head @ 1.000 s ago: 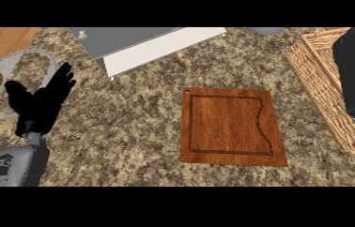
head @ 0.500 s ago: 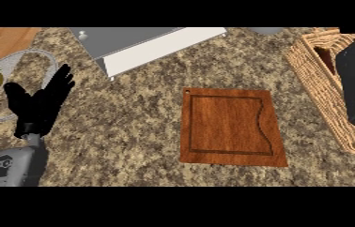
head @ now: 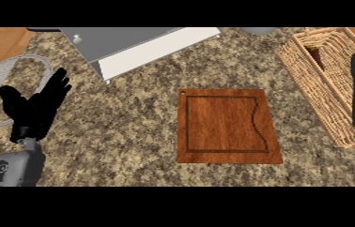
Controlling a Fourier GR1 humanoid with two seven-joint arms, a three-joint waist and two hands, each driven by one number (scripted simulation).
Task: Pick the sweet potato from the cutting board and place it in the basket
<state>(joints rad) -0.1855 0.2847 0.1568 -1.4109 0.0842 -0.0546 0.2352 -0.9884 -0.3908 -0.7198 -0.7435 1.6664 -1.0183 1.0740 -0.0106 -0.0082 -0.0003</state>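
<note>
A dark reddish shape, likely the sweet potato point(head: 318, 57), is lying inside the wicker basket point(head: 313, 87) at the right edge of the speckled worktop point(head: 125, 123), mostly hidden by the basket's wall. The wooden cutting board point(head: 227, 126) is sitting bare near the middle, well apart from the basket. At the far left, the left hand point(head: 34, 109) is resting with fingers straight and pointing up, holding nothing. A thin black sliver at the right edge may be the right hand; I cannot tell its state.
</note>
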